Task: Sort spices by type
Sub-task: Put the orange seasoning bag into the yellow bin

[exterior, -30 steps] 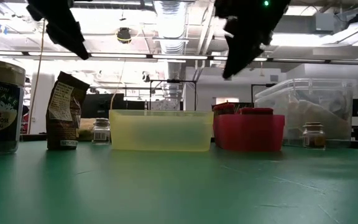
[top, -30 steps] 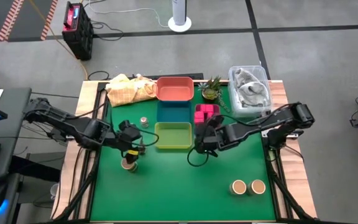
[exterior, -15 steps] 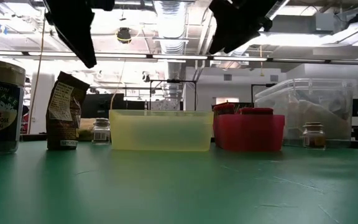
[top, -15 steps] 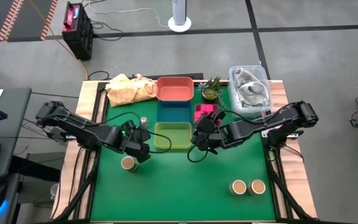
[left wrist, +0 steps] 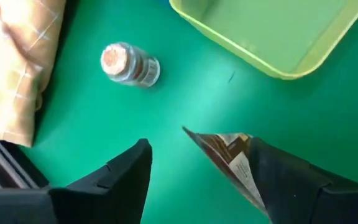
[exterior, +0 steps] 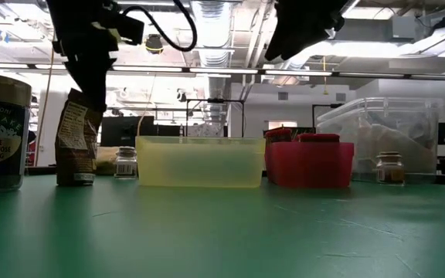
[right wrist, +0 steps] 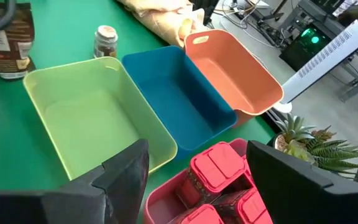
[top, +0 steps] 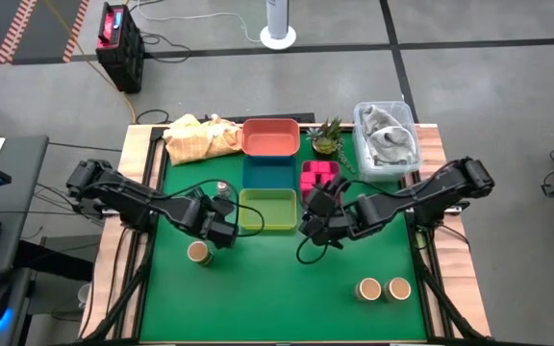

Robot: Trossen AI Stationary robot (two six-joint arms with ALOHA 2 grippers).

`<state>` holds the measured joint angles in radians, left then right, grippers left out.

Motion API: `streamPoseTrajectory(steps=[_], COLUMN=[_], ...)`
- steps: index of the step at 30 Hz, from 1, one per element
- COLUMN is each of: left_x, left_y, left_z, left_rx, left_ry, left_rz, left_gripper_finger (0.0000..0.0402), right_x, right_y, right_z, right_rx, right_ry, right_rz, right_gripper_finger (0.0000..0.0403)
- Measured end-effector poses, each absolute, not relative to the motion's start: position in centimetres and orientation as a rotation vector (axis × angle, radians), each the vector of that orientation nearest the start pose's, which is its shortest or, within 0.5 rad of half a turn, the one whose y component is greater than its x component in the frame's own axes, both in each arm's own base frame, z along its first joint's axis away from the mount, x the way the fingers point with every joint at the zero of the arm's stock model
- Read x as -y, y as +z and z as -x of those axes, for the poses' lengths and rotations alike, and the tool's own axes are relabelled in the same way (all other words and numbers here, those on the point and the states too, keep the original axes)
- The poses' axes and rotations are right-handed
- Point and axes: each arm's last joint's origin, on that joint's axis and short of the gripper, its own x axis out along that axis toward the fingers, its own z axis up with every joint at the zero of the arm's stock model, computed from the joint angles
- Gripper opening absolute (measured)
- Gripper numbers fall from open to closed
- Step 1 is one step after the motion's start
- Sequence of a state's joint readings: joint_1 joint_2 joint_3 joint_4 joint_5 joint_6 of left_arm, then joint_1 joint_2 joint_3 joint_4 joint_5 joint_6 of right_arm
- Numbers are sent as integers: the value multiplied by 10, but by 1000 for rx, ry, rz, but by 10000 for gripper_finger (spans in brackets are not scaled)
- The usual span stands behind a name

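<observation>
My left gripper point(top: 217, 229) is open, just left of the yellow-green tray point(top: 267, 210). In the left wrist view its fingers point(left wrist: 199, 146) stand on either side of the top edge of an upright brown pouch point(left wrist: 229, 155) point(exterior: 76, 139). A tiny jar point(left wrist: 129, 64) stands beyond it. A tan-topped jar point(top: 198, 252) stands nearer, and two more point(top: 383, 288) stand at the near right. My right gripper point(top: 317, 219) point(right wrist: 197, 146) is open and holds nothing. It hovers between the yellow-green tray and the pink tray point(top: 320, 176), which holds pink boxes point(right wrist: 219, 168). My left gripper comes from above, pointing down, with its open fingers astride the brown pouch's top edge point(left wrist: 219, 144). One finger point(left wrist: 278, 177) lies close beside that edge; I cannot tell whether it touches. The pouch stands upright on the table.
A blue tray point(top: 269, 171) and an orange tray point(top: 270, 136) line up behind the yellow-green one. A tan cloth point(top: 200, 137), a small spiky plant point(top: 327, 137) and a clear plastic bin point(top: 386, 135) sit along the far edge. Open green table lies toward the near edge.
My left gripper has moved slightly right from above the tan-topped jar and has come down over the brown pouch's top. My right gripper has risen a little. The jars and trays have stayed where they were.
</observation>
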<state>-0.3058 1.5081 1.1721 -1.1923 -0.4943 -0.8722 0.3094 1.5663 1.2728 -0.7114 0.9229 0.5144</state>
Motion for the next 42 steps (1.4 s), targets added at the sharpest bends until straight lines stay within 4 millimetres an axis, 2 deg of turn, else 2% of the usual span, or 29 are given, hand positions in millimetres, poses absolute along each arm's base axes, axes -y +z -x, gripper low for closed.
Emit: streamPoseTrajectory(steps=[3, 6, 14, 16, 19, 22, 27, 34, 38, 42], left_x=[65, 65, 66, 67, 68, 69, 72, 67, 61, 53], left_y=[249, 249, 249, 249, 250, 262, 300, 351, 357, 351], left_z=[-250, -247, -249, -251, -254, -257, -263, -277, -288, -298], left_rx=[-1214, -1251, -1274, -1274, -1260, -1248, -1203, -997, -922, -943], left_ry=[705, 700, 634, 581, 528, 494, 414, 359, 303, 212], left_rz=[141, 141, 115, 91, 62, 39, 19, -36, -175, -391], left_gripper_finger=[235, 196, 34, 9, 4, 1, 1, 1, 0, 0], right_x=[-75, -74, -74, -74, -74, -74, -74, -73, -73, -73], right_y=[286, 287, 287, 287, 287, 287, 287, 287, 287, 287], right_z=[-306, -305, -304, -304, -304, -304, -304, -304, -304, -304], right_rx=[-641, -631, -636, -636, -636, -637, -639, -639, -638, -638], right_ry=[-741, -754, -756, -756, -756, -756, -757, -760, -759, -759], right_rz=[116, 122, 129, 129, 129, 130, 130, 128, 128, 128], right_gripper_finger=[301, 301, 301, 301, 301, 301, 301, 301, 301, 301])
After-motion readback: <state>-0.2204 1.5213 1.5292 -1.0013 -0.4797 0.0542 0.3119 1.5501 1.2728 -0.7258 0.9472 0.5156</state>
